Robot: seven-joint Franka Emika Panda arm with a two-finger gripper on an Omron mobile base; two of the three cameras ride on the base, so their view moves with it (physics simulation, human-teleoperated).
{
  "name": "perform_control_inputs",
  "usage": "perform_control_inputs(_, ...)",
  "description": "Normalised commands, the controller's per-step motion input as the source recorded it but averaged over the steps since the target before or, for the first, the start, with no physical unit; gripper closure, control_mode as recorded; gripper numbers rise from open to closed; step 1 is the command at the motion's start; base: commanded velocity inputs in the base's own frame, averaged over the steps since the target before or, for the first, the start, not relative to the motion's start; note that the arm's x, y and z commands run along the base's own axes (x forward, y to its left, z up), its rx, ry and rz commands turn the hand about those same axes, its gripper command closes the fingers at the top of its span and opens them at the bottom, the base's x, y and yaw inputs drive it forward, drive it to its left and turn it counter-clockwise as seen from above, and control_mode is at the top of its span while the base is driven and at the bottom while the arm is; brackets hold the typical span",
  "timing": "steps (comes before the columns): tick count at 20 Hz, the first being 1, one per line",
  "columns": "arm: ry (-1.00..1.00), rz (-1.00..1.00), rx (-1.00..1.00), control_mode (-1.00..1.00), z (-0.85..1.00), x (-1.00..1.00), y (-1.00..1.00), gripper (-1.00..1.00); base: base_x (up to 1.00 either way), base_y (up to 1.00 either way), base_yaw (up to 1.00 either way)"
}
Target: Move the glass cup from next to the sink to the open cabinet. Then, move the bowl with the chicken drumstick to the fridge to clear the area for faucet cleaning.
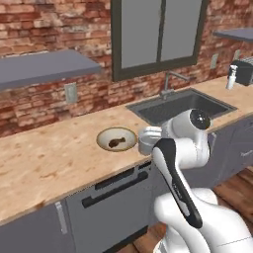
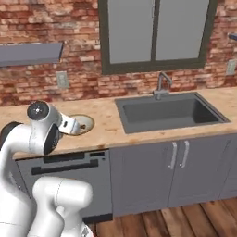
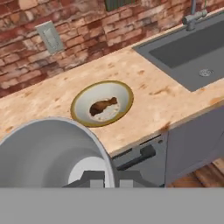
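Closest to the hand camera, the glass cup (image 3: 52,151) looms large with its pale rim curving across the lower left; the gripper (image 3: 105,180) is clamped narrow on that rim, one dark fingertip inside the wall and one outside. From the left base camera the cup (image 1: 147,140) hangs over the counter (image 1: 49,158), just inside its front edge, between the bowl and the arm's wrist.

The bowl (image 3: 102,103) sits on the wood with the chicken drumstick (image 3: 103,106) lying in its cream centre, near the front edge of the counter and well apart from the sink (image 3: 188,52). A stretch of bare wood lies between bowl and basin, and more runs open to the bowl's other side. The faucet (image 1: 170,81) stands behind the sink against the brick wall (image 1: 44,29), under the window (image 1: 158,34). Below the counter edge sits a dishwasher front (image 1: 111,202) with a dark bar handle.
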Motion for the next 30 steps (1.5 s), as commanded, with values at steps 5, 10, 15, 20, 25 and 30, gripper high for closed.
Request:
perform_control_inputs(5, 0.00, 0.00, 0.00, 1.00, 0.00, 0.00, 0.00, 1.00, -0.63, -0.06, -0.79)
perform_control_inputs(10, 0.00, 0.00, 0.00, 1.00, 0.00, 0.00, 0.00, 1.00, -0.37, -0.20, -0.83)
perform_control_inputs(15, 0.00, 0.00, 0.00, 1.00, 0.00, 0.00, 0.00, 1.00, -0.27, -0.27, -0.83)
perform_control_inputs(20, 0.00, 0.00, 0.00, 1.00, 0.00, 0.00, 0.00, 1.00, -0.03, -0.40, -0.88)
perform_control_inputs(25, 0.00, 0.00, 0.00, 1.00, 0.00, 0.00, 0.00, 1.00, 0.00, -0.36, -0.87)
perform_control_inputs(30, 0.00, 0.00, 0.00, 1.00, 0.00, 0.00, 0.00, 1.00, 0.48, -0.11, -0.67)
